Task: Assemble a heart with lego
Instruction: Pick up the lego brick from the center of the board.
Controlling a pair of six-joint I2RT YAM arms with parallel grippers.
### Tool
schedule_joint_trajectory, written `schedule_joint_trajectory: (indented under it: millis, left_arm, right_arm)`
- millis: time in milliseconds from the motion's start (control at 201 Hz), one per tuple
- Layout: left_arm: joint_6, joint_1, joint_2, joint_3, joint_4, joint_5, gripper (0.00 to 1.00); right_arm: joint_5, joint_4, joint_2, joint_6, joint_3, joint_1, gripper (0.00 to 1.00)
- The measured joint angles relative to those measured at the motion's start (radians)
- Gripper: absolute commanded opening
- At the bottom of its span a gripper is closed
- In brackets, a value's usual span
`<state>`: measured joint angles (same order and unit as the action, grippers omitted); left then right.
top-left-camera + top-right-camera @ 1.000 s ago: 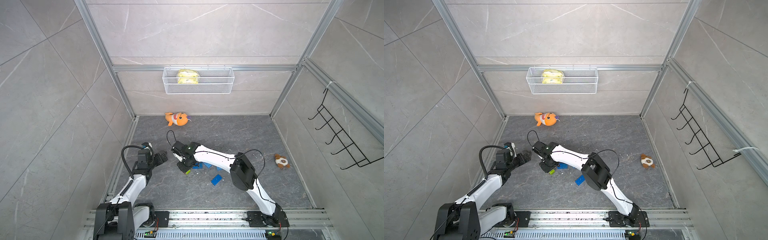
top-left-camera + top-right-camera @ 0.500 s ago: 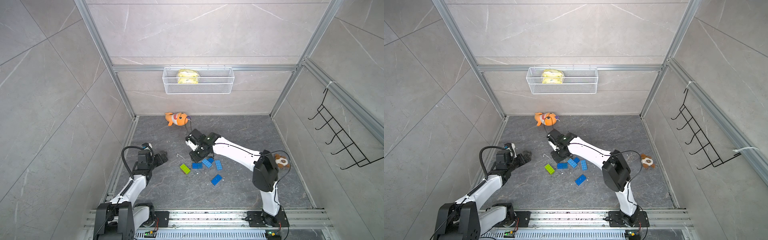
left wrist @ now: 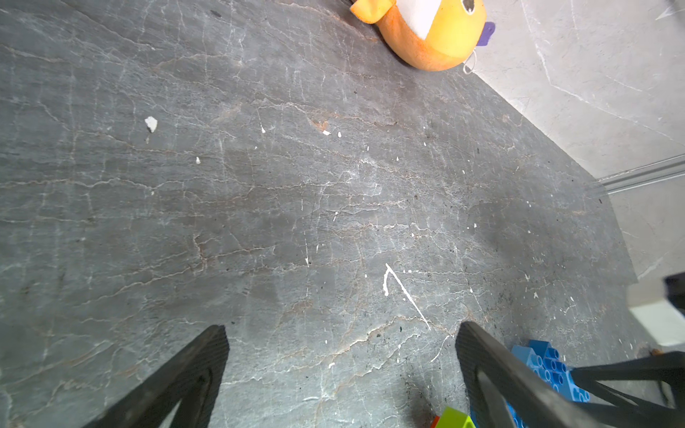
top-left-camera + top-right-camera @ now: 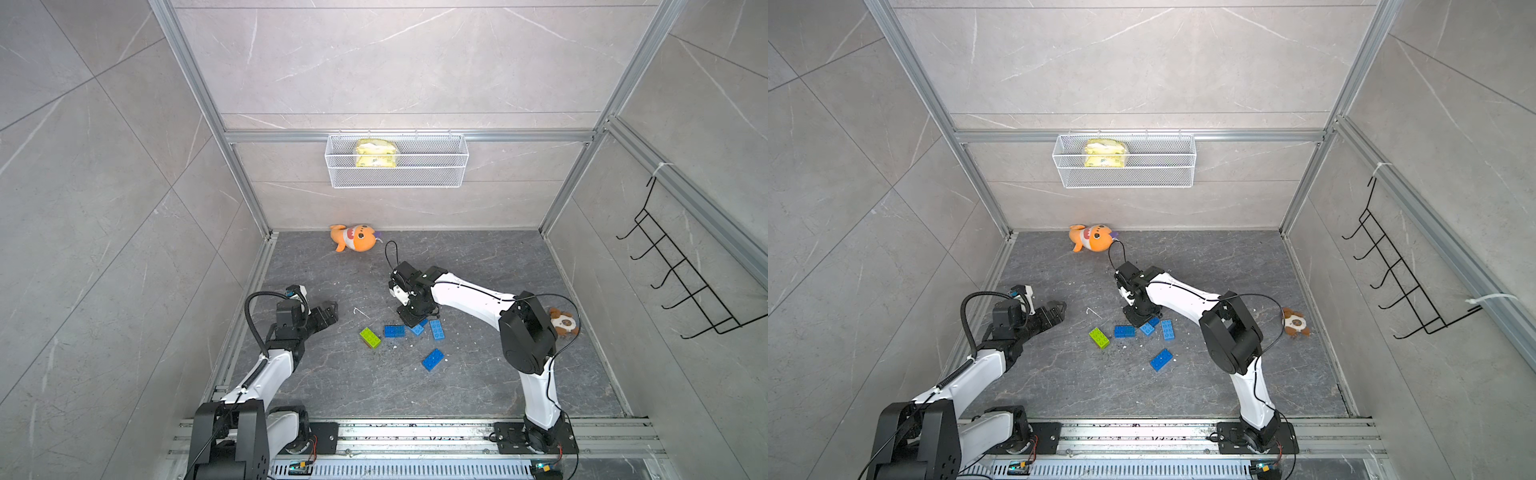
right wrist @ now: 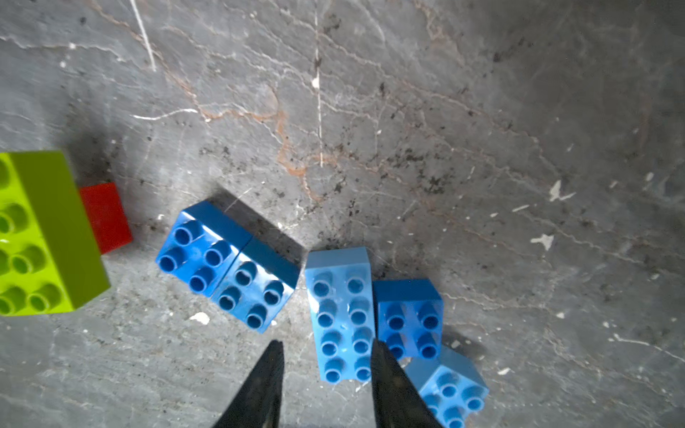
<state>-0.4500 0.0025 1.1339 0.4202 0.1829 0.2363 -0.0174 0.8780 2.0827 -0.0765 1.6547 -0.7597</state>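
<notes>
Slate-grey desk (image 4: 374,395), bricks (image 4: 394,331) loose at mid-desk, no heart built yet.

Top views: lime brick (image 4: 370,337) is leftmost, the blue cluster just to its right. A stray blue brick (image 4: 432,359) lies nearer, apart. Right pincer (image 4: 411,321) sits low at the cluster's far edge. Left pincer (image 4: 328,311) hovers left of the bricks, well apart. Orange shark (image 4: 354,238) by the far wall, not relevant.

Left wrist: pincer spread wide and empty, bare desk between its fingers.

Right wrist: pincer part-open, straddling one end of the pale blue oblong (image 5: 343,315). One finger (image 5: 389,374) is at the seam between it and a blue square (image 5: 409,318); the other stands clear by a gap, so nothing is gripped. Red brick (image 5: 105,216) is tucked against the lime one.

Step, my read: grab the oblong. To do it well, centre the jaws so both pads meet the long sides squarely, keep off the square, close firmly, lift straight.
</notes>
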Motion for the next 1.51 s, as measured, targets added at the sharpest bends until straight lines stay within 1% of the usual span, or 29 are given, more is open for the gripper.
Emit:
schedule_joint_trajectory:
  millis: [384, 458, 503, 568, 722, 887, 1011, 1081, 1131, 1196, 1290, 1410, 1510]
  left_arm:
    - [0.000, 0.000, 0.004, 0.000, 0.004, 0.002, 1.00]
    - [0.000, 0.000, 0.004, 0.000, 0.005, 0.002, 1.00]
    - [0.000, 0.000, 0.004, 0.000, 0.005, 0.003, 1.00]
    - [0.000, 0.000, 0.004, 0.000, 0.005, 0.003, 1.00]
    - [0.000, 0.000, 0.004, 0.000, 0.005, 0.003, 1.00]
    - [0.000, 0.000, 0.004, 0.000, 0.004, 0.013, 1.00]
    - [-0.028, 0.000, 0.000, -0.013, 0.008, 0.073, 0.99]
    - [-0.055, 0.000, -0.001, -0.037, 0.010, 0.134, 0.94]
    - [-0.072, 0.000, 0.001, -0.054, 0.003, 0.187, 0.89]
    - [-0.091, 0.000, 0.003, -0.065, -0.017, 0.250, 0.84]
    - [-0.110, -0.002, 0.001, -0.071, -0.040, 0.326, 0.80]
    - [-0.134, -0.008, -0.009, -0.091, -0.041, 0.375, 0.74]
    - [-0.152, -0.010, -0.003, -0.102, -0.035, 0.406, 0.71]
  right_arm:
    - [0.003, 0.000, 0.055, 0.003, -0.002, 0.003, 0.41]
    - [0.003, 0.000, 0.068, 0.003, -0.002, 0.003, 0.36]
    - [0.003, 0.000, 0.073, 0.008, -0.001, 0.003, 0.36]
    - [0.005, 0.001, 0.074, 0.010, 0.000, 0.003, 0.30]
    - [0.007, 0.003, 0.074, 0.014, 0.001, 0.003, 0.22]
    - [0.008, 0.007, 0.069, 0.014, 0.001, 0.003, 0.19]
    - [0.011, 0.043, 0.048, 0.018, 0.016, 0.002, 0.19]
    - [0.011, 0.065, 0.023, 0.026, 0.037, -0.007, 0.19]
    - [0.007, 0.079, 0.003, 0.030, 0.053, -0.018, 0.18]
    - [-0.007, 0.097, -0.025, 0.044, 0.082, -0.045, 0.18]
    - [-0.036, 0.118, -0.041, 0.051, 0.137, -0.099, 0.18]
    - [-0.078, 0.138, -0.036, 0.051, 0.203, -0.169, 0.18]
    - [-0.097, 0.154, 0.000, 0.040, 0.277, -0.210, 0.18]
